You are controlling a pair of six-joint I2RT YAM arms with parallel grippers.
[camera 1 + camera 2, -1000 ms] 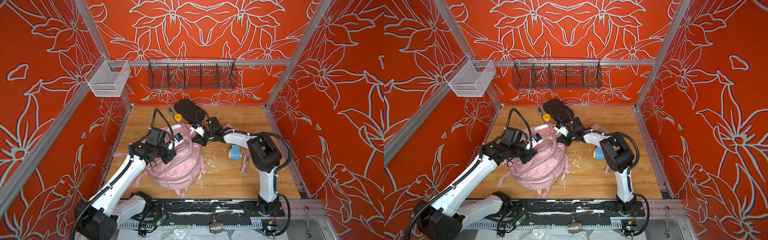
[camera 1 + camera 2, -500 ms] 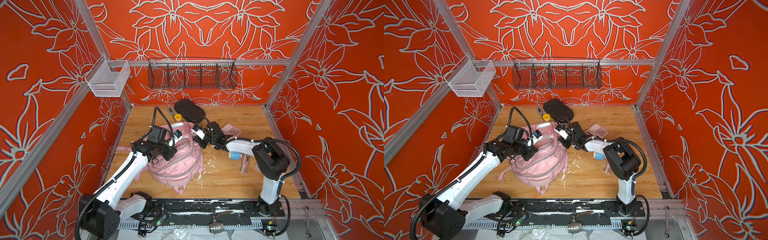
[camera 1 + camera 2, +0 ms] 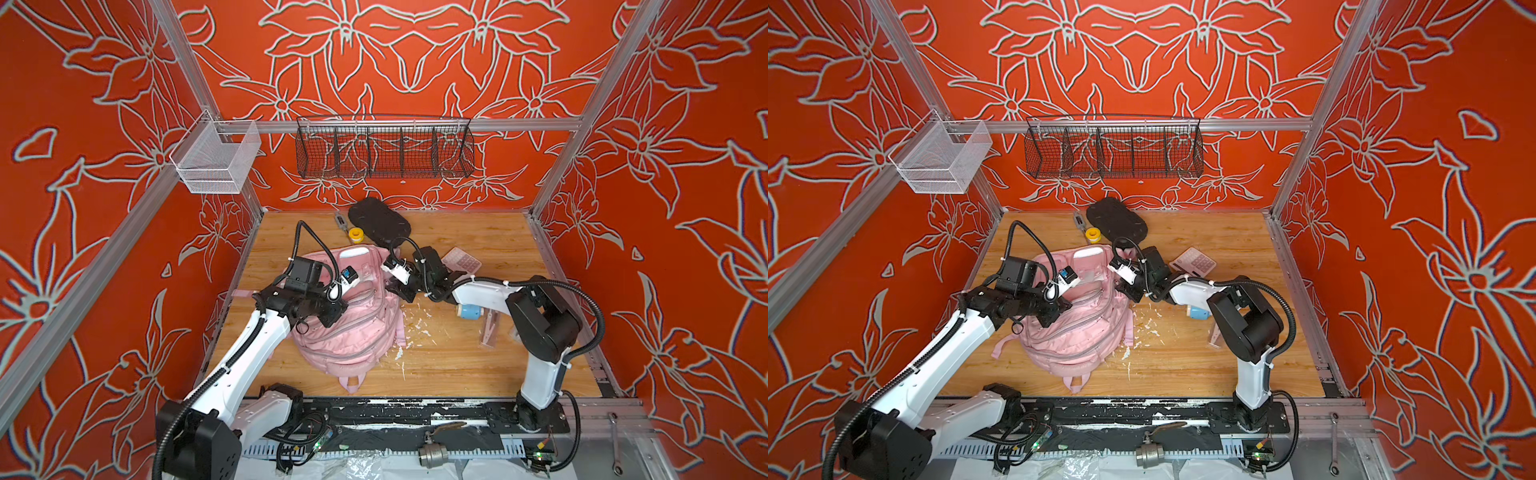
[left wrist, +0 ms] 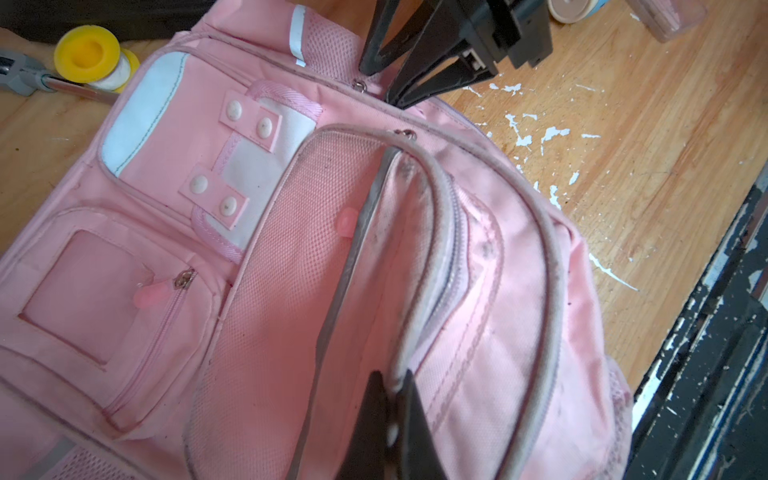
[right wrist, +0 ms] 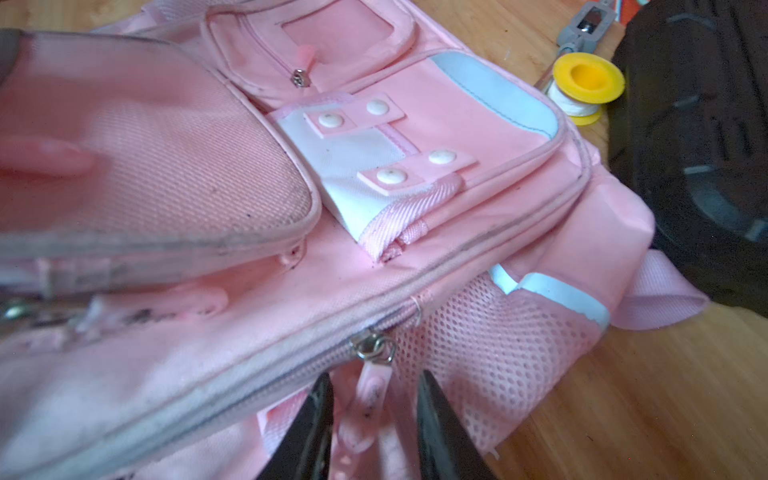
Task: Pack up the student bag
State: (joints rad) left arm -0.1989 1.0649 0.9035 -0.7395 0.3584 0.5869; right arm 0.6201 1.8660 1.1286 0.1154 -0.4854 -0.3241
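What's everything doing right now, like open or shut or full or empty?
student bag, lying front up
left gripper, shut on the student bag's front flap
right gripper, open, zip pull between its jaws
black case, looks closed, lying flat
black wire basket, empty
white mesh basket, empty

The right arm (image 3: 482,291) hides part of the blue roll (image 3: 469,311) and an edge of the calculator (image 3: 464,261). In the right wrist view the bag (image 5: 415,232) is partly blurred, the case (image 5: 706,124) cut off.
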